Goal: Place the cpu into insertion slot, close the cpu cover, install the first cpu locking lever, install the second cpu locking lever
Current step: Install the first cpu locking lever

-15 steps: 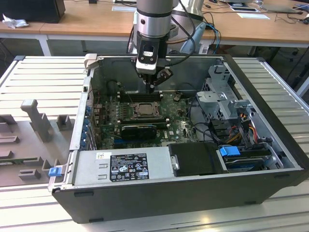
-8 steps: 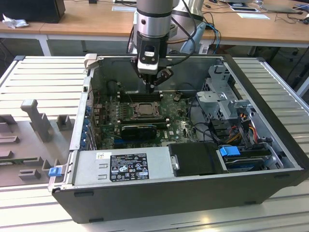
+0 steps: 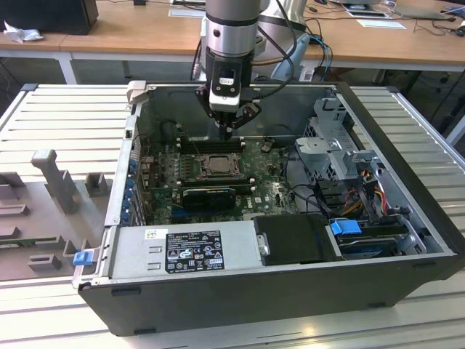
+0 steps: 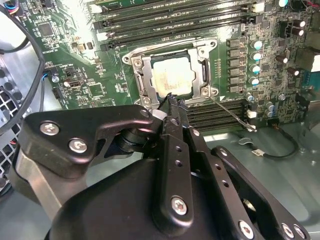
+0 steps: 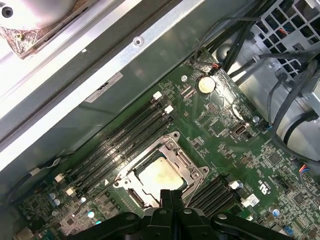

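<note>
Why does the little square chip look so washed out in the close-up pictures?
In the second wrist view, light glares off the metal top of the cpu, paling it, and also off a corner of the motherboard. In the first wrist view the cpu has a yellowish-white sheen. In the exterior view the walls of the computer case shade the board, so it looks darker.

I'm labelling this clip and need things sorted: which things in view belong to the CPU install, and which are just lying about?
Belongs to the job:
cpu, seated in the socket
cpu cover, lying flat around it
locking lever, sticking out sideways
gripper, shut, beside the socket

Just lying about:
memory slots
coin battery
cables
power supply
</note>
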